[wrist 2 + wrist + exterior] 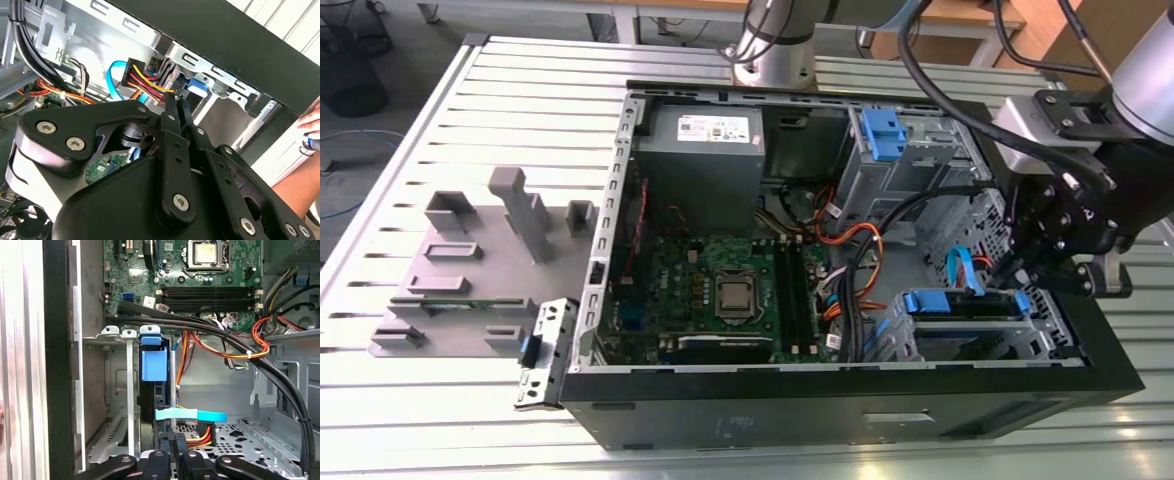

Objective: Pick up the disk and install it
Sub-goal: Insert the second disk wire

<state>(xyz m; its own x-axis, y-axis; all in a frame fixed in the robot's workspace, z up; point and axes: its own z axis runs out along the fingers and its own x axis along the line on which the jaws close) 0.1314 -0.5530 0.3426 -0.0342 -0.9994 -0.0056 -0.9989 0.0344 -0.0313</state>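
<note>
Hovering gripper [1017, 285]: black, at the exterior view's right, low over the drive cage at the near corner of the computer case [854, 415].
Fingers [170, 112]: drawn narrow in both wrist views, pressed almost together, most likely with something thin between them.
Fingertips: just beside a plug [137, 72] with red, yellow and black wires in the second wrist view.
Disk [947, 302]: seated in that drive cage, blue carrier rails showing at the open side; in the first wrist view [152, 365] standing on edge in its slot, blue tab uppermost, directly beyond the gripper [175, 437].
Cage [117, 385]: bare grey metal, against the case's black wall.
Cables [260, 365]: thick black bundle and orange wires crossing between disk and motherboard [200, 270].
Table [480, 120]: slotted metal, carrying the open case and a grey fixture block [480, 260].
Hand [311, 120]: a person's, outside the case wall, apart from the gripper.
</note>
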